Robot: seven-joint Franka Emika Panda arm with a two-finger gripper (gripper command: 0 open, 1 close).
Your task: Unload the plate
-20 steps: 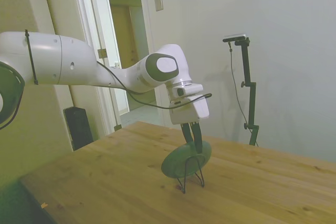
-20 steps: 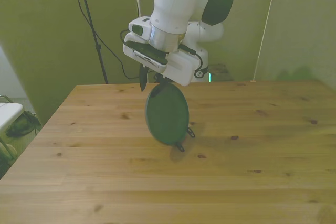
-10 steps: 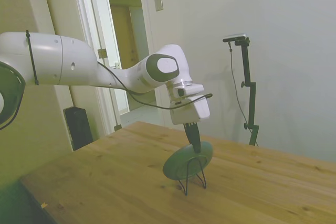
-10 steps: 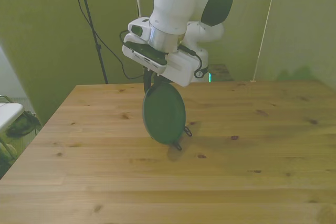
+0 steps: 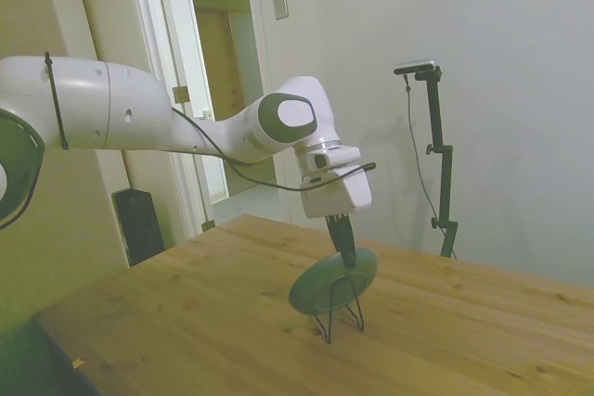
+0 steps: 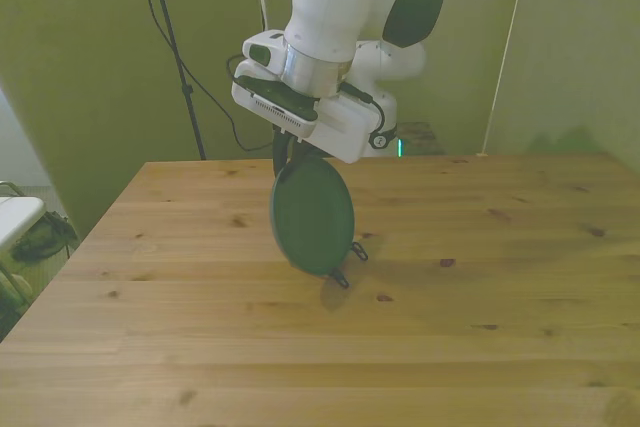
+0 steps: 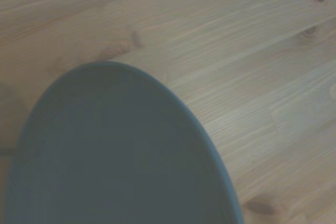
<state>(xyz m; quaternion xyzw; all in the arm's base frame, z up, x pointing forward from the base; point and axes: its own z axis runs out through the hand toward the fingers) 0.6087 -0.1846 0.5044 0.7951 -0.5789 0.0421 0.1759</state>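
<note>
- On your far left in the side view, the white arm reaches in over the wooden surface and bends down to the wrist.
- Follow it rightward to the gripper. Its dark fingers point down and look drawn narrow on the top rim of the plate, one finger on each face as far as you can make out.
- The plate stands on edge, leaning back, its lower part sitting in the thin black wire stand. You can see the stand's loop crossing the plate's back and its feet on the surface.
- Nothing lies on the plate; the stand holds only the plate.
- In the front view, the gripper hangs near the middle of the surface, a little toward the front view's left.
- The plate shows you its dark green front here, an upright oval just below the white gripper body.
- Only the stand's feet peek out at the plate's lower edge, toward the front view's right.
- From the wrist, the plate fills much of the picture, its curved rim sharp against the wood grain of the surface.
</note>
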